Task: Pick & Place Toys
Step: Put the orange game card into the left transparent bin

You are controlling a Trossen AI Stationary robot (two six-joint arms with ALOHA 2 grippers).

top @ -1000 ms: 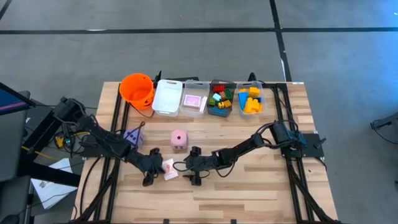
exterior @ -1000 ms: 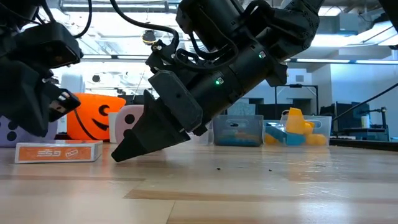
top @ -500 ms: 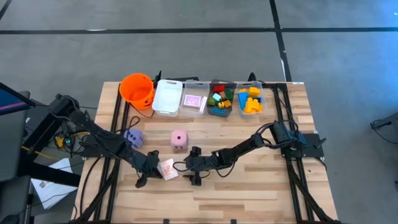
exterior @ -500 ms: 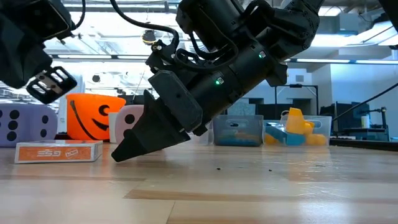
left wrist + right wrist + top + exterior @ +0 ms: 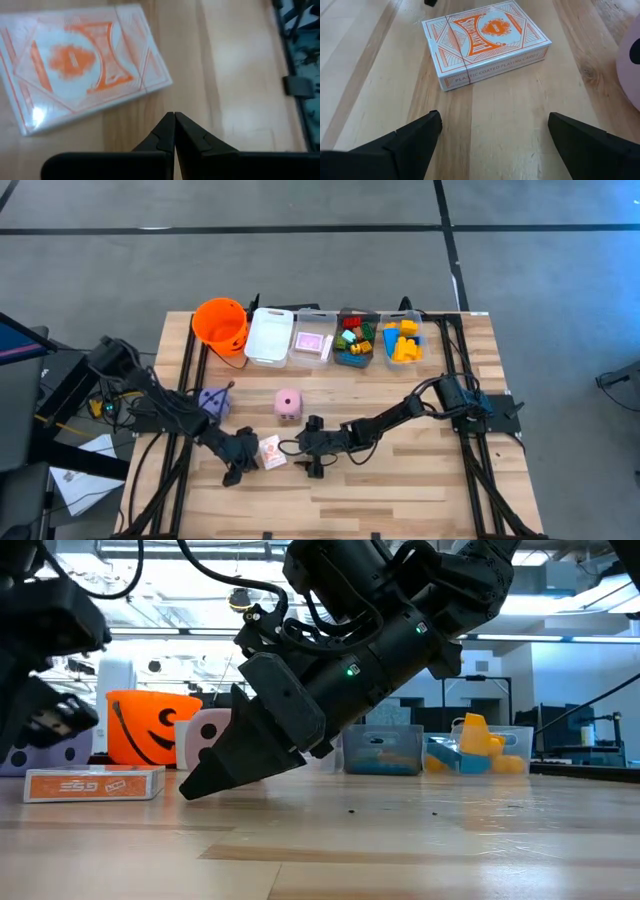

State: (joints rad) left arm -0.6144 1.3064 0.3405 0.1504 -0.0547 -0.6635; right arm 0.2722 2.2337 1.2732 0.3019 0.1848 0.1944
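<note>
Near the front middle of the pale wooden tabletop (image 5: 420,480), flat on its back: white-and-orange boxed deck of playing cards (image 5: 270,451), touching neither arm and apparently the item being worked on. Caught between the two arms, left gripper (image 5: 237,468) on one side, right gripper (image 5: 308,448) on the other, both low over the wood. Left fingers (image 5: 167,132) pressed together into one point, empty, tip just beside the deck's long edge; shut that way, probably meant to nudge or steady the box rather than pick it up. Right fingers (image 5: 412,137) spread wide with bare wood between them, aimed squarely at the deck a little ahead; held open, presumably, to slide around the box for a pinch.

Farther back, in open wood: pink dotted die (image 5: 288,403) and purple dotted die (image 5: 212,401), both still unsorted, apart from each other and from the deck.

Along the far edge, in a row: orange pumpkin-face bucket (image 5: 221,323), white rectangular bin (image 5: 268,335), clear bin with a pink card (image 5: 312,342), clear bin of mixed small bricks (image 5: 354,340), clear bin of yellow and blue bricks (image 5: 401,340). Lined up that way, likely one bin per kind of toy.
</note>
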